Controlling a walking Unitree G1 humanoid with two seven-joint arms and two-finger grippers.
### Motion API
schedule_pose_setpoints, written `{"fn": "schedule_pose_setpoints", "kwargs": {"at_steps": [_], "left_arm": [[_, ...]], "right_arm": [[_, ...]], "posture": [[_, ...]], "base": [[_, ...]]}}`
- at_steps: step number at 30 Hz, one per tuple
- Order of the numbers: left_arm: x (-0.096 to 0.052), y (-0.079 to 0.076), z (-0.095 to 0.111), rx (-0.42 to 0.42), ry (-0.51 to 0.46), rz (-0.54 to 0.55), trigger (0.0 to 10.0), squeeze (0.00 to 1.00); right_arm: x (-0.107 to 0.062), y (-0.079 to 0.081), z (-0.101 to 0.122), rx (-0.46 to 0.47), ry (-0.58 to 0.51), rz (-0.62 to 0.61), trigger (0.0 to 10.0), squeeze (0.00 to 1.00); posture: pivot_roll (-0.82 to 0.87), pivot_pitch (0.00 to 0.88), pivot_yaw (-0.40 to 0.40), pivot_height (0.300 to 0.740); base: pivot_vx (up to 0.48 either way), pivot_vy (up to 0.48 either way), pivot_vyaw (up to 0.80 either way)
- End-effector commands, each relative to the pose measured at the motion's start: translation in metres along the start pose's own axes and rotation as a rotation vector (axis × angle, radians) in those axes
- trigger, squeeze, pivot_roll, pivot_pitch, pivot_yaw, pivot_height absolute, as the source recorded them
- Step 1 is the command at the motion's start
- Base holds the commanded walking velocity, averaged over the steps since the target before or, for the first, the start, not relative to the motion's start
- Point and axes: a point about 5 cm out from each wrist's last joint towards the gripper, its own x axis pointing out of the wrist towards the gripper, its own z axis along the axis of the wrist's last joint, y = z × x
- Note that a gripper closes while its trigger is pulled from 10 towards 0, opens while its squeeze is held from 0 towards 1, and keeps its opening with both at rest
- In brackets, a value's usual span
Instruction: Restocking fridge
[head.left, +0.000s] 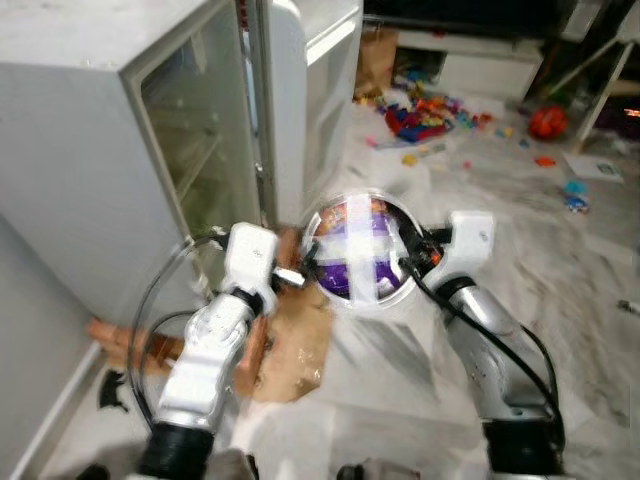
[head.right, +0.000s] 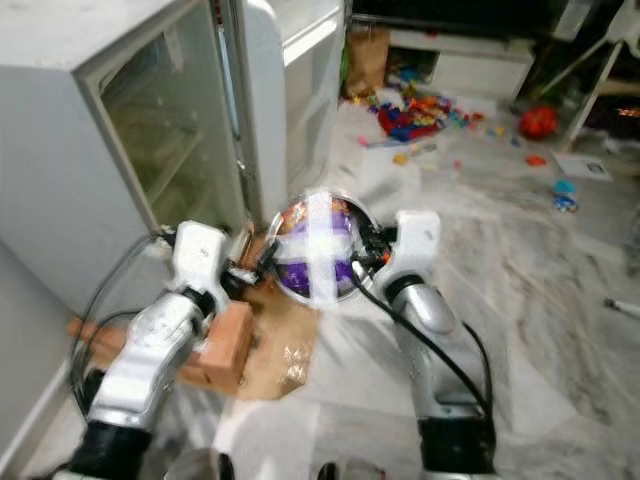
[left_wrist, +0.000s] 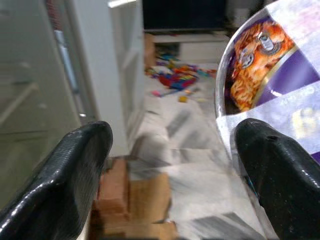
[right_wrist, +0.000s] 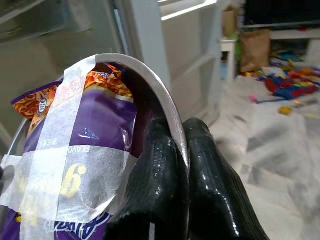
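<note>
A round metal bowl is held up on edge in front of me, with a purple and orange snack packet strapped into it by a cross of white tape. My right gripper is shut on the bowl's rim, one finger inside and one outside. On the bowl's other side my left gripper stands open, and one of its fingers lies right by the rim. The white fridge stands open to my left, its shelves showing, and its door is swung outward behind the bowl.
A brown cardboard piece and a brick-coloured box lie on the floor below my arms by the fridge's base. Scattered toys and a red ball litter the marble floor further back. A brown paper bag stands by a low white cabinet.
</note>
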Motion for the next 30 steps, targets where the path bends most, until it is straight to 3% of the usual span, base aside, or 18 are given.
{"fn": "schedule_pose_setpoints", "kwargs": {"at_steps": [1,9,28,30], "left_arm": [[0.002,-0.005,0.0,0.02,0.004,-0.021,10.0,0.0],[0.004,-0.006,0.0,0.05,0.009,-0.034,10.0,0.0],[0.002,-0.008,-0.008,0.055,0.034,-0.013,10.0,0.0],[0.004,-0.004,-0.009,0.076,0.036,0.042,10.0,0.0]], "right_arm": [[0.001,-0.004,0.006,-0.023,-0.028,-0.032,10.0,0.0],[0.002,0.002,0.01,-0.031,-0.047,-0.023,10.0,0.0],[0.001,-0.003,0.008,-0.027,-0.063,-0.084,10.0,0.0],[0.001,-0.006,0.005,-0.017,-0.053,-0.097,10.0,0.0]], "posture": [[0.01,0.0,0.015,0.74],[0.0,0.0,0.028,0.74],[0.02,0.0,0.001,0.74],[0.01,0.0,0.0,0.74]], "base": [[0.296,-0.371,0.8],[0.3,-0.371,0.8],[0.36,-0.311,0.0],[0.379,-0.289,0.0]]}}
